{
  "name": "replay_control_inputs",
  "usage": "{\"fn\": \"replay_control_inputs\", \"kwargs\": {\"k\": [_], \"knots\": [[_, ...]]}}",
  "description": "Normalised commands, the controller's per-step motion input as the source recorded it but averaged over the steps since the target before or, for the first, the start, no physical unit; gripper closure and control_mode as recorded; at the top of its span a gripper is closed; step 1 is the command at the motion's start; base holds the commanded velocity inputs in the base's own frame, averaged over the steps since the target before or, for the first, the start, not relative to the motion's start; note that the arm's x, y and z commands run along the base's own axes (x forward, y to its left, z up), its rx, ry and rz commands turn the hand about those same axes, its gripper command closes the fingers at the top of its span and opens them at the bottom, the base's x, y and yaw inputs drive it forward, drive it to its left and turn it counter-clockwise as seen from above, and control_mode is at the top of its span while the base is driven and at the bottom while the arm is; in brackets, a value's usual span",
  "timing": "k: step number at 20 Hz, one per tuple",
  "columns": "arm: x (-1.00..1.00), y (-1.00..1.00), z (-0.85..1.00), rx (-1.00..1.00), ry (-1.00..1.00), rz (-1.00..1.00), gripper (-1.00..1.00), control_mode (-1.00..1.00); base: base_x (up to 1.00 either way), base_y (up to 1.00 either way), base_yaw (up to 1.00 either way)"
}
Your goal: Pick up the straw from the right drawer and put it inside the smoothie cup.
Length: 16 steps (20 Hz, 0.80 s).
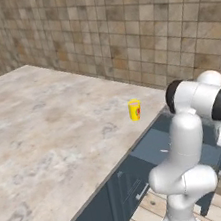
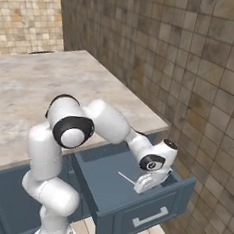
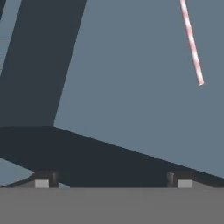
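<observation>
The right drawer (image 2: 132, 190) stands pulled out from the slate-blue cabinet (image 1: 104, 204) beneath a mottled stone counter (image 1: 44, 128), its silver bar handle (image 2: 150, 217) facing outward. The straw (image 2: 126, 179), thin and pale with faint pink stripes in the hand view, lies flat on the drawer floor, apart from the walls. The white arm (image 2: 113, 126) reaches down into the drawer, and the gripper (image 3: 113, 180) hangs low over the floor with its fingertips (image 3: 42, 180) spread wide, holding nothing; the straw's near end sits just beside it, untouched. The smoothie cup (image 1: 134, 109), yellow with a red-orange mark too small to read, stands upright on the counter near its front edge, against a tan tiled wall (image 1: 134, 22).
</observation>
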Motion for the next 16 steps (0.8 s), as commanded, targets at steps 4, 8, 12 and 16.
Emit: {"fn": "replay_control_inputs", "kwargs": {"k": [4, 8, 12, 16], "knots": [[-0.6, 0.75, 0.87, -0.15, -0.25, 0.17, -1.0, -1.0, 0.0, 0.0, 0.0], [-0.23, 0.93, 0.92, -0.1, -0.4, 0.09, -1.0, -1.0, 0.0, 0.0, 0.0], [-0.03, 0.58, 0.58, -0.07, -0.21, 0.02, -1.0, -1.0, 0.0, 0.0, 0.0], [0.27, 0.09, 0.07, -0.06, 0.04, 0.0, -1.0, -1.0, 0.0, 0.0, 0.0]]}}
